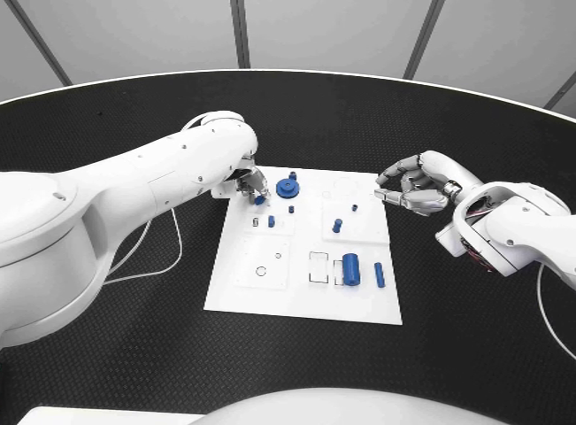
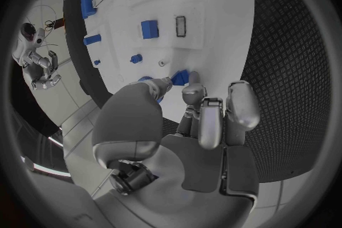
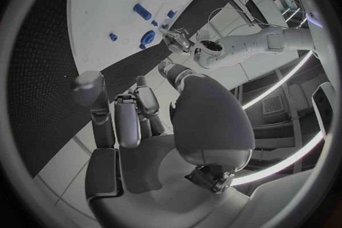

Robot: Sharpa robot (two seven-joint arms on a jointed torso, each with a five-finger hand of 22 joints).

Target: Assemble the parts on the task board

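We are pinching a small blue part between thumb and fingertips of our left hand, right at the far-left corner of the task board. It looks light, rigid and smooth, likely slippery, so we are judging that a fingertip pinch across its short sides suits it best. Just beside it the round blue gear-like part is standing on the board, with small blue pegs close by, crowding any approach. A larger blue cylinder is lying nearer us. Our right hand is hovering off the board's far-right edge, fingers curled inward, holding nothing.
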